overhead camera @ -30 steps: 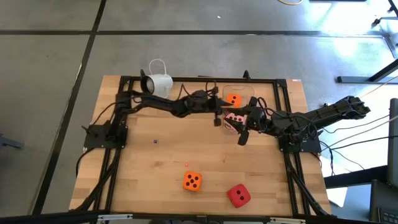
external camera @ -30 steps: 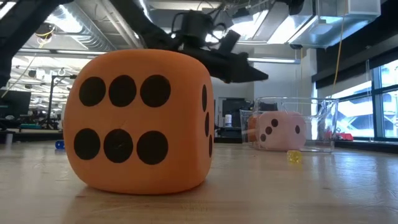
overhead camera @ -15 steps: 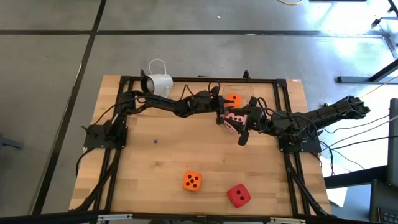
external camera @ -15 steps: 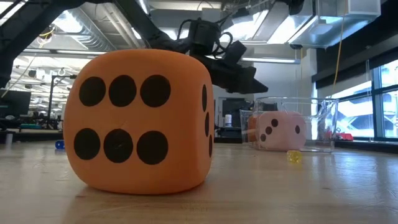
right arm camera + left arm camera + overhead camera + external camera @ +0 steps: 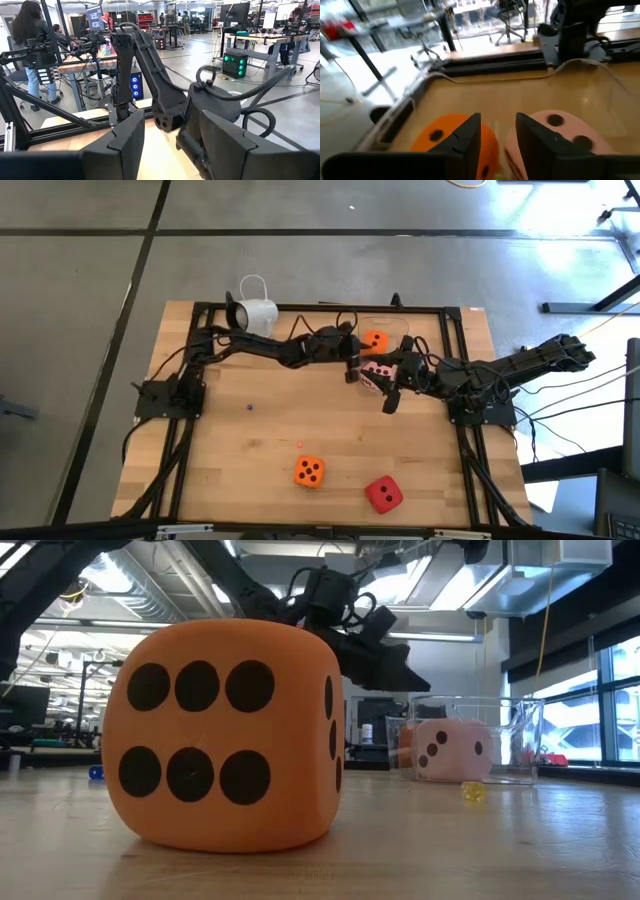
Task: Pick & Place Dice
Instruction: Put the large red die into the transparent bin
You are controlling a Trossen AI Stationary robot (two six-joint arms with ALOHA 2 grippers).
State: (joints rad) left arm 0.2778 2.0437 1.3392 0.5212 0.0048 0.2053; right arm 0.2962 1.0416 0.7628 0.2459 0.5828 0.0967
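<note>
**Two dice in the clear box, two loose on the table**

An orange die (image 5: 375, 339) and a pink die (image 5: 375, 373) sit side by side in a clear box (image 5: 520, 740) near the table's (image 5: 250, 440) far edge. A second orange die (image 5: 309, 471) and a red die (image 5: 383, 494) lie near the front edge. The left gripper (image 5: 497, 145) hangs over the boxed pair, fingers apart and empty. The right gripper (image 5: 172, 145) waits just beside the box, fingers also apart, holding nothing
</note>
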